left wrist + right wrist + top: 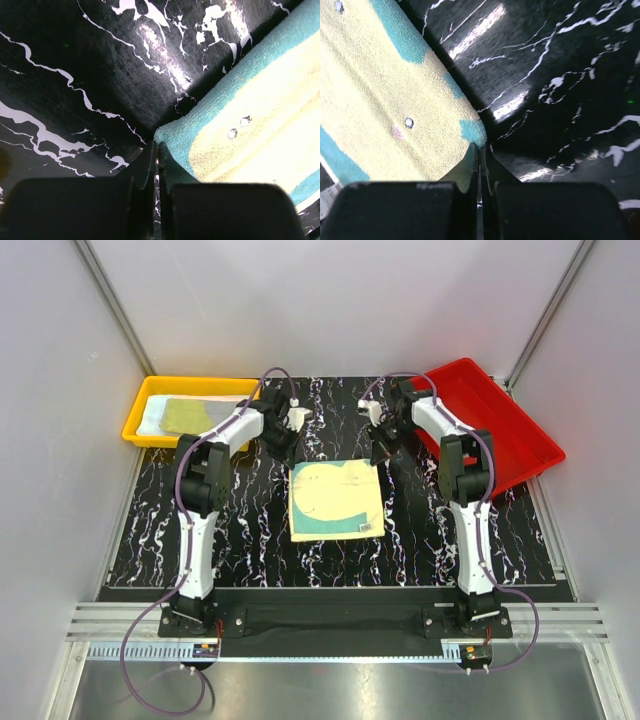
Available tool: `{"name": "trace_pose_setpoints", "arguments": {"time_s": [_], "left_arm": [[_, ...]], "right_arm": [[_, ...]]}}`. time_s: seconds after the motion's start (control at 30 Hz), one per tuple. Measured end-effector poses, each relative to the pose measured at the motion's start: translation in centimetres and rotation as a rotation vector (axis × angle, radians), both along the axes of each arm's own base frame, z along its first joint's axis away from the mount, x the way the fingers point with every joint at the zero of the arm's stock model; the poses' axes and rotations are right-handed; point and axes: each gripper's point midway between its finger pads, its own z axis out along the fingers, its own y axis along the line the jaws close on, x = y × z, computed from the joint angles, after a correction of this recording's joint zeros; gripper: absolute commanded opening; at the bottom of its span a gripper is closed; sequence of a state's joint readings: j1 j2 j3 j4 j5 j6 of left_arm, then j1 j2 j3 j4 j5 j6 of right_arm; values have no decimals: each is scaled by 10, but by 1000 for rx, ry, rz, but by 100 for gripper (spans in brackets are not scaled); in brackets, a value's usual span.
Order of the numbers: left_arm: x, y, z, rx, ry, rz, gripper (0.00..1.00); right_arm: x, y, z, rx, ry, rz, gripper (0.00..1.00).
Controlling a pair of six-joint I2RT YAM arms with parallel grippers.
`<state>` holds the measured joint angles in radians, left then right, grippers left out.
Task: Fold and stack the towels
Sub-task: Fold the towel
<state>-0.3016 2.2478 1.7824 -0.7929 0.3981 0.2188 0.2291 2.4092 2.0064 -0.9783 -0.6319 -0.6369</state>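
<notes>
Left pincer (158, 150) pinches the towel's (335, 500) far-left corner. Right pincer (480, 152) pinches its far-right corner on the counter (250, 540).

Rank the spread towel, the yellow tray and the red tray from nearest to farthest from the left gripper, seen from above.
1. the spread towel, its corner pinched by the left gripper
2. the yellow tray, at the far left
3. the red tray, at the far right

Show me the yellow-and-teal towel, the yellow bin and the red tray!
yellow-and-teal towel (336, 500): top view, on its yellow middle.
yellow bin (135, 418): top view, on its left wall.
red tray (505, 430): top view, on its bare floor.
</notes>
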Motion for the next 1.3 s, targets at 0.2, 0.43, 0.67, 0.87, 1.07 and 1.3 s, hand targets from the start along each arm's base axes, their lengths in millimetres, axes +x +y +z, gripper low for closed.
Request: {"name": "trace_pose_setpoints", "arguments": {"time_s": [0.2, 0.43, 0.67, 0.87, 1.07, 1.3], "left_arm": [[-4, 4, 12, 12, -21, 15, 0], [-9, 6, 48, -8, -105, 25, 0], [-28, 3, 65, -4, -144, 14, 0], [-53, -2, 74, 17, -159, -11, 0], [-72, -7, 96, 6, -204, -27, 0], [-106, -10, 93, 8, -183, -37, 0]], "right_arm": [[11, -5, 15, -19, -124, -37, 0], [6, -9, 50, -41, -291, -81, 0], [-5, -10, 81, -41, -402, -106, 0], [-32, -15, 84, -63, -420, -132, 0], [-58, -24, 84, -71, -421, -177, 0], [-84, -26, 86, -64, -406, -240, 0]]}}
